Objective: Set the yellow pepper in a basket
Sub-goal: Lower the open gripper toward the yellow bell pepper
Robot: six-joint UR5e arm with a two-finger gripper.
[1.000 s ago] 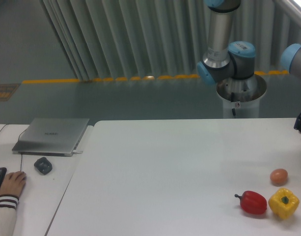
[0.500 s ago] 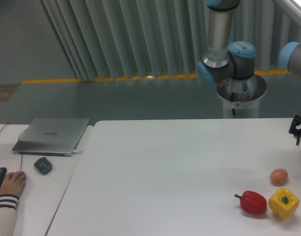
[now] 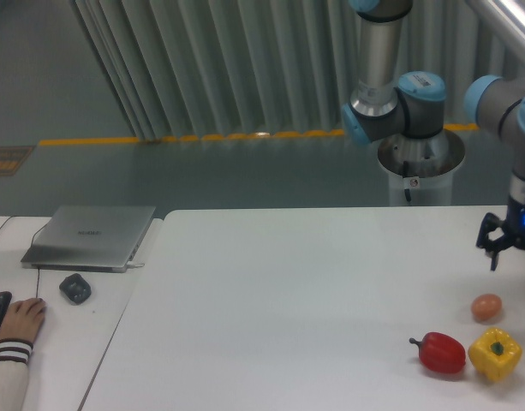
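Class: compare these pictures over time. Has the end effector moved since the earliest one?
Yes. The end effector has come leftward into view and slightly higher, closer to the tan egg-shaped thing, which has stayed put.

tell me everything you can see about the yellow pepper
The yellow pepper is small, blocky and lobed, with glossy skin and a dark green stem stub facing the camera. It sits on the white table near the front right corner, beside the red pepper, close or just touching. Nothing grips it; the gripper hangs above, farther back.
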